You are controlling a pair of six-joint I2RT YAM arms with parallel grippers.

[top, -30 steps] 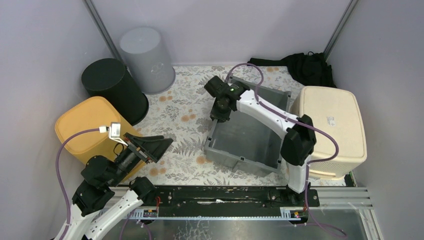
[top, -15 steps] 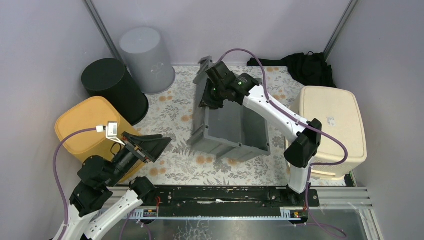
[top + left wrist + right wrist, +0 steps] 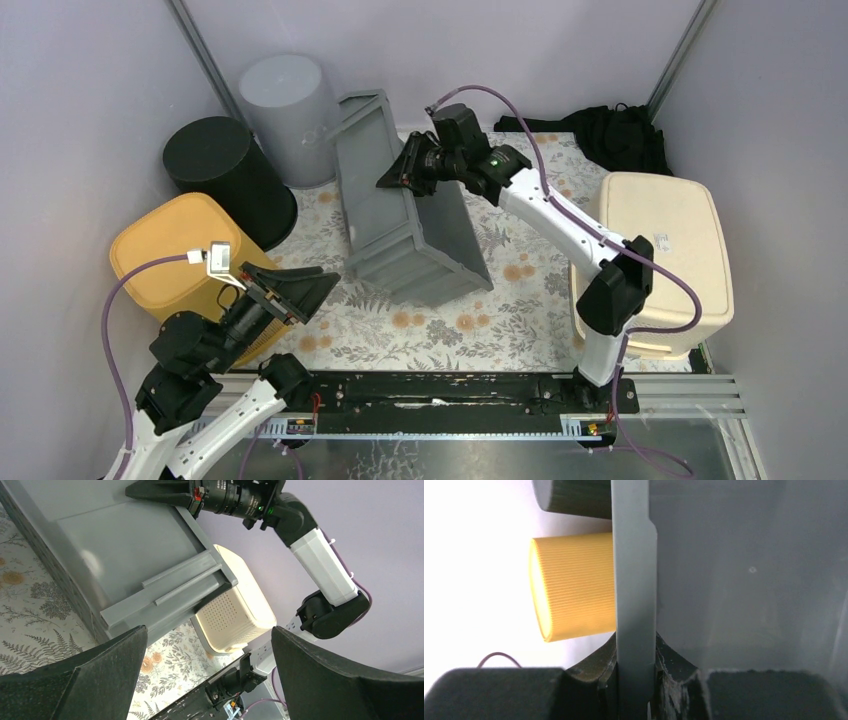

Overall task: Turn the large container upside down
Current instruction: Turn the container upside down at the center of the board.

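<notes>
Right gripper (image 3: 402,173) is clamping the rim of the large grey plastic crate (image 3: 400,250), tipped on edge; left gripper (image 3: 312,290) is hovering, jaws apart. Best: arc rim over, grip firm.

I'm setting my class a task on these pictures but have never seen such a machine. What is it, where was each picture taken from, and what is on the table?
These are two robot arms bolted at the table's near edge. The wide picture looks down from above and behind them; the other two come from a camera on each wrist. The right tool is shut on the rim of the large grey container, which stands tilted on one edge, not yet upside down. The left tool is open and holds nothing. Nearby stand a yellow bin, a black bin and a cream bin.
</notes>
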